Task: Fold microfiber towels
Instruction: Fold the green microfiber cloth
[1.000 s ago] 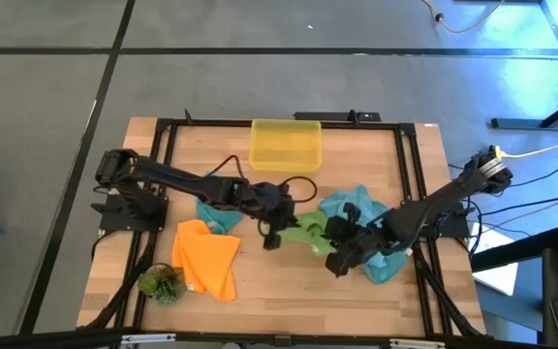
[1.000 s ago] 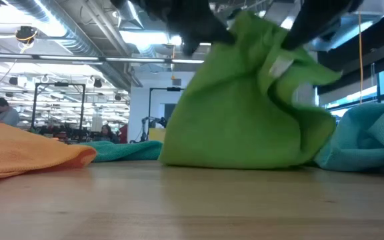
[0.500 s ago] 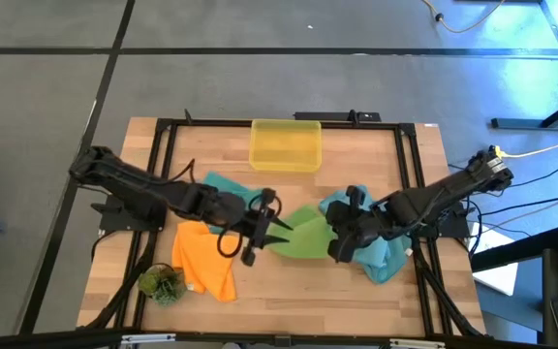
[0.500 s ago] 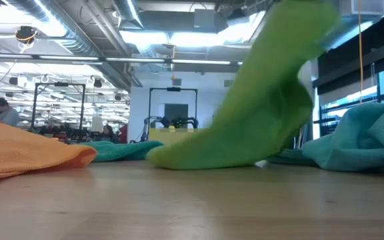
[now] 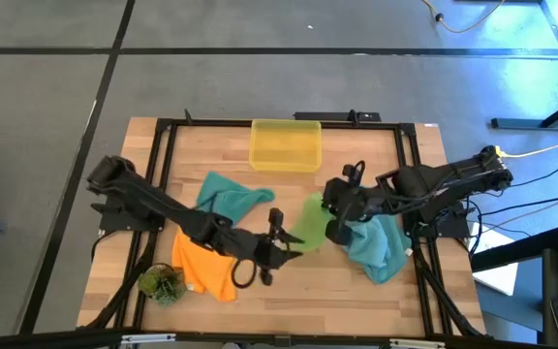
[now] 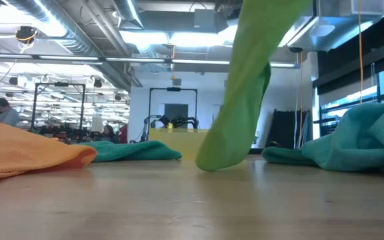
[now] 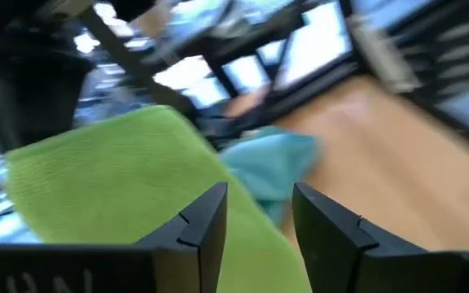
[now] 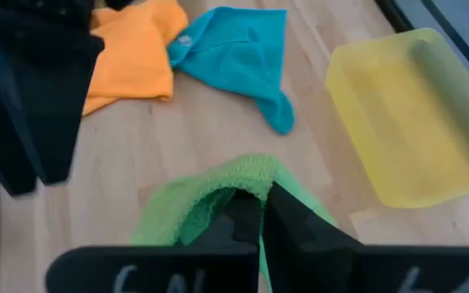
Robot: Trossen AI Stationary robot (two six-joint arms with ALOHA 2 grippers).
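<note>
My right gripper (image 5: 335, 225) is shut on the green towel (image 5: 308, 223) and holds it up over the table's middle. The towel hangs as a narrow band (image 6: 245, 100) whose lower end (image 6: 212, 162) is at the tabletop. My left gripper (image 5: 281, 247) is close by on the near left, slightly open, with green cloth (image 7: 112, 179) right in front of its fingers. One teal towel (image 5: 226, 194) lies bunched left of centre, the other (image 5: 376, 244) lies heaped under my right arm, and the orange towel (image 5: 206, 260) lies crumpled at the near left. My right gripper pinches a bunched fold of the green towel (image 8: 247, 175) between its two fingers, at the towel's upper end. The towel hangs below the fingers, its lower end (image 6: 212, 162) at the table. My left gripper has green cloth (image 7: 255, 252) showing in the gap between its fingers; I cannot tell whether it touches.
A yellow bin (image 5: 285, 143) stands at the table's far middle. A small green plant tuft (image 5: 161, 283) sits at the near left corner. Black frame rails (image 5: 168, 184) run along the table's sides. Bare wood (image 5: 308, 291) lies along the near edge.
My right gripper has risen and gone toward the far edge with the green towel. The towel has gone from a wide drape held up between both grippers to a hanging band with only its lower end down. My left gripper has moved off toward the near edge.
</note>
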